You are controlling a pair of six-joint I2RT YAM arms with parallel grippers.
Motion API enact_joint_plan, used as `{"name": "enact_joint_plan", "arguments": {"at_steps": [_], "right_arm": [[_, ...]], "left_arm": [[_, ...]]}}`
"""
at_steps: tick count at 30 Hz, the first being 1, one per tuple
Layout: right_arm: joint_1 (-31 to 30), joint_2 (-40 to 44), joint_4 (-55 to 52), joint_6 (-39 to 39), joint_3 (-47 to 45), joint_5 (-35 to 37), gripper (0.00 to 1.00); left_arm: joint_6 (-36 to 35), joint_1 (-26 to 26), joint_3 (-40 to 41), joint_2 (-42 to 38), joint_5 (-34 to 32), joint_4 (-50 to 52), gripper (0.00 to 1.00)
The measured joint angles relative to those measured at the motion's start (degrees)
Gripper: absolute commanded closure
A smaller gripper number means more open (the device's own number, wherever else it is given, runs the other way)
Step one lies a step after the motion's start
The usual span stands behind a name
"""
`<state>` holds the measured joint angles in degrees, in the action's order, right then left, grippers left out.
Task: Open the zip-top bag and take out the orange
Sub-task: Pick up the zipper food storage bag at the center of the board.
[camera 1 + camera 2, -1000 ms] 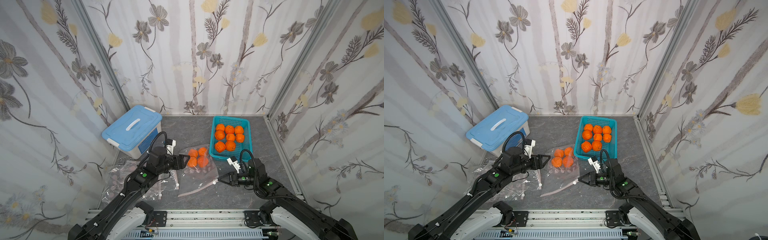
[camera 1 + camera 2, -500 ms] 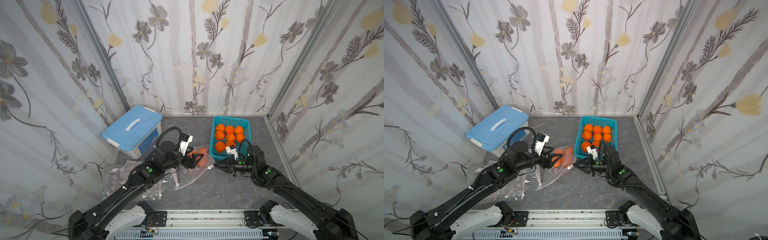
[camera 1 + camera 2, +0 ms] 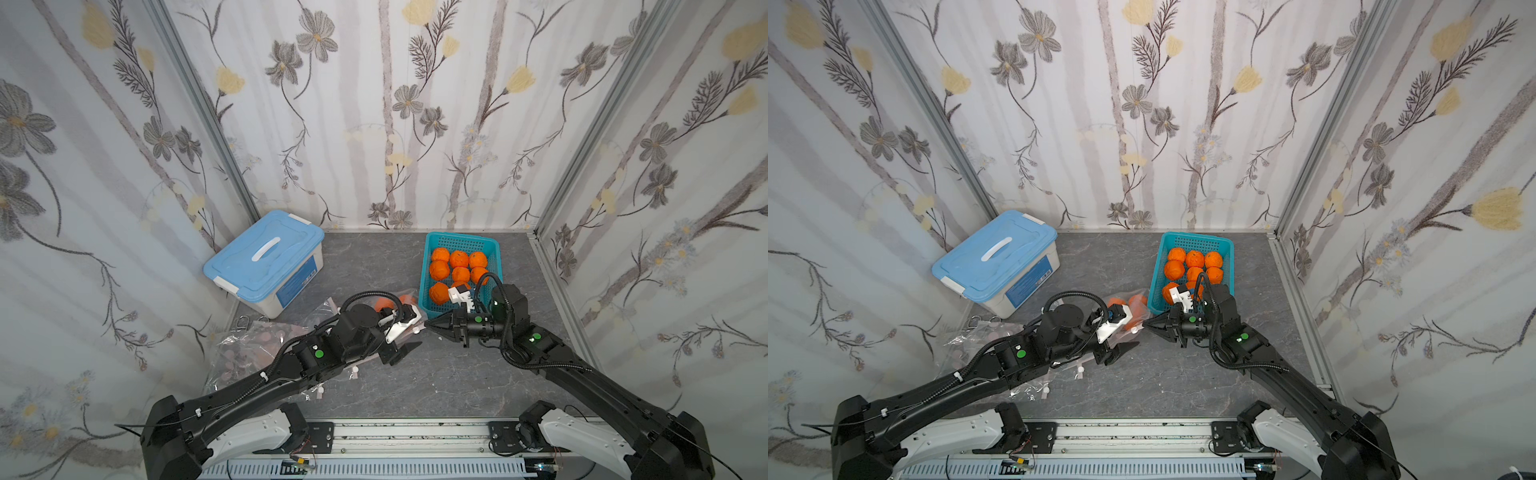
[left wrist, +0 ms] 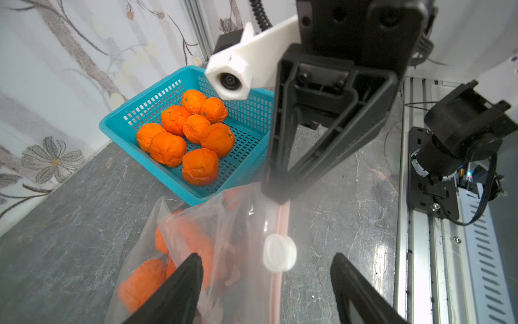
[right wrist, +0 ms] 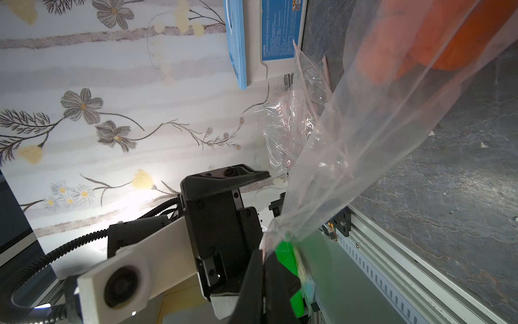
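Being pinched at its top edge, the clear plastic zip-top bag [image 5: 364, 140] is held by the right hand [image 5: 263, 254]. The two black fingers [image 5: 252, 286] of that hand are pressed tight together, with only the thin plastic caught between them. That edge of the bag is pulled up off the grey stone-look table [image 3: 415, 386]. The round orange fruits [image 4: 145, 280] are seen inside the bag at its other end, which looks to be resting on the table. The bag is found near the middle of the table, just beside the near left corner of the blue-green plastic basket [image 3: 461, 237].

The left hand [image 4: 266, 256] is spread wide, and nothing is gripped by it. Its two black fingers [image 4: 190, 275] are placed on either side of the bag, near the pink zip strip [image 4: 283, 218] and a small white round piece [image 4: 279, 253] on it. Whether the zip is open cannot be told.

The basket is set by the far edge of the table, toward the right edge, and more loose oranges [image 3: 459, 258] are piled in it. A white box with a blue lid [image 3: 266, 253] is kept in the far left corner. A heap of crinkled clear bags [image 3: 245, 349] is left by the left edge.
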<state>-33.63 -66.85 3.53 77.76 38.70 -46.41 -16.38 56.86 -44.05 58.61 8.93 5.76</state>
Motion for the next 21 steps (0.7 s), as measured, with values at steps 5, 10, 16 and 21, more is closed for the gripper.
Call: {"name": "enact_joint_plan", "arguments": {"at_steps": [5,10,16,21], "right_arm": [[0.00,0.15,-0.22,0.00,-0.87,0.00,1.00],[0.00,-0.15,-0.26,-0.02,-1.01,-0.02,1.00],[0.00,-0.81,-0.33,-0.42,-0.94,-0.22,1.00],[0.00,-1.07,-0.33,-0.66,-0.87,-0.39,1.00]], "left_arm": [[-7.06,3.61,1.49,0.17,-5.95,-2.58,0.43],[-12.24,4.61,2.32,0.50,-9.73,-6.45,0.47],[-14.69,5.09,2.60,1.99,-11.58,-7.28,0.67],[-14.88,5.29,2.95,1.62,-11.89,-7.37,0.78]]}}
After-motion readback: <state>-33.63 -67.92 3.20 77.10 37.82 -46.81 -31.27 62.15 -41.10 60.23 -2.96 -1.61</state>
